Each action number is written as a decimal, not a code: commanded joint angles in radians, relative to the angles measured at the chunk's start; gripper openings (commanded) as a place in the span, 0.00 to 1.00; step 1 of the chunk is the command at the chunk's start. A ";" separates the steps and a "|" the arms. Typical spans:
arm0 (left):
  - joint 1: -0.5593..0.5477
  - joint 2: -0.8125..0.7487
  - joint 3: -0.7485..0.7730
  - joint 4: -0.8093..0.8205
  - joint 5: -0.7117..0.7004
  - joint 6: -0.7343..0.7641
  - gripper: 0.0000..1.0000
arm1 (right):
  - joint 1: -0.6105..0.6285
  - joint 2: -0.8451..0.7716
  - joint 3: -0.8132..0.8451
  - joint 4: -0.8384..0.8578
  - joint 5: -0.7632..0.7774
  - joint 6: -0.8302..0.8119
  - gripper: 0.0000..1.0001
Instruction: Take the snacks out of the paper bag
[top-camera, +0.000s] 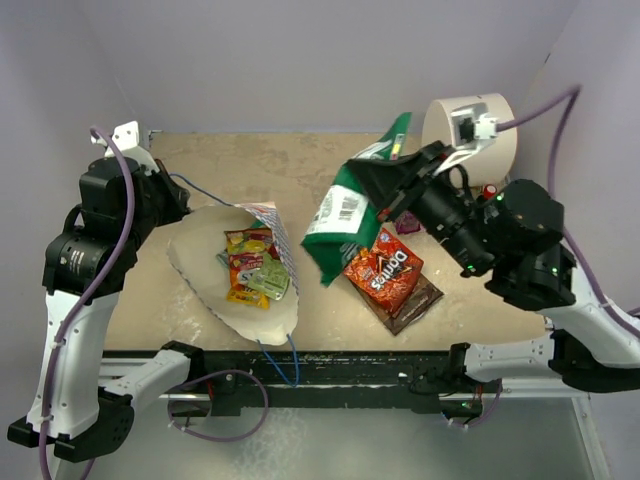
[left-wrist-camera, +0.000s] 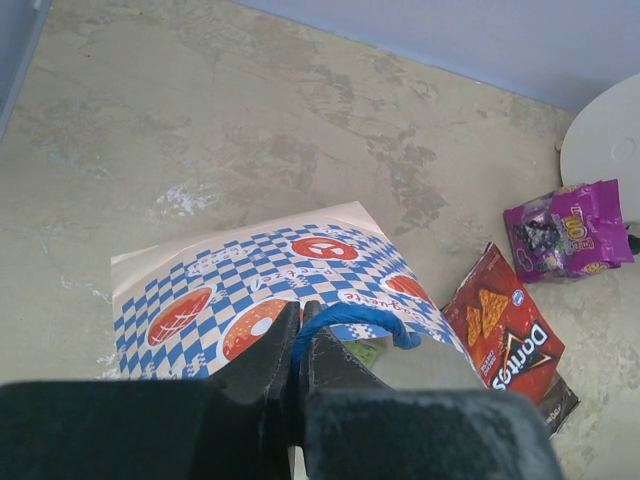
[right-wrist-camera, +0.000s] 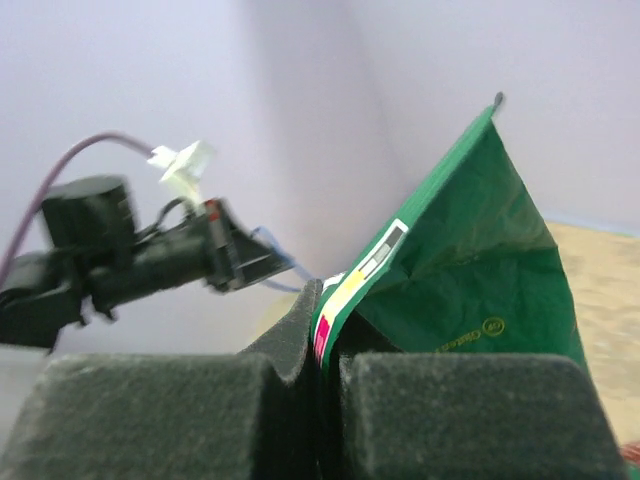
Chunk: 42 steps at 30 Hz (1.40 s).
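The left gripper (left-wrist-camera: 300, 318) is pinched shut on the thin blue cord handle (left-wrist-camera: 350, 318) of the white checkered paper bag (top-camera: 195, 262). The bag's mouth gapes upward, its long axis runs from far-left to near-right, and small colourful candy packets (top-camera: 250, 265) lie inside. To the right, the right gripper (right-wrist-camera: 322, 325) clamps a green foil packet (top-camera: 345, 205) in the air. The packet hangs lengthwise toward the table, beside a red-orange chip bag (top-camera: 385, 268).
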<state>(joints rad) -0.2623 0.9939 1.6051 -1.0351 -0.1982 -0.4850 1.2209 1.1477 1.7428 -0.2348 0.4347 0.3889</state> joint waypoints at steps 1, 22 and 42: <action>0.000 -0.004 0.032 0.036 -0.018 0.032 0.00 | -0.006 -0.048 -0.021 -0.033 0.345 -0.102 0.00; 0.000 0.023 0.031 0.045 0.065 0.016 0.00 | -0.225 -0.212 -0.588 -0.522 0.459 0.484 0.00; 0.001 0.024 0.038 0.034 0.062 0.032 0.00 | -0.354 -0.220 -0.639 -0.706 0.271 0.497 0.00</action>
<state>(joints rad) -0.2623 1.0218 1.6157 -1.0363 -0.1417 -0.4603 0.8707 0.9348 1.0821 -0.8631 0.7170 0.8551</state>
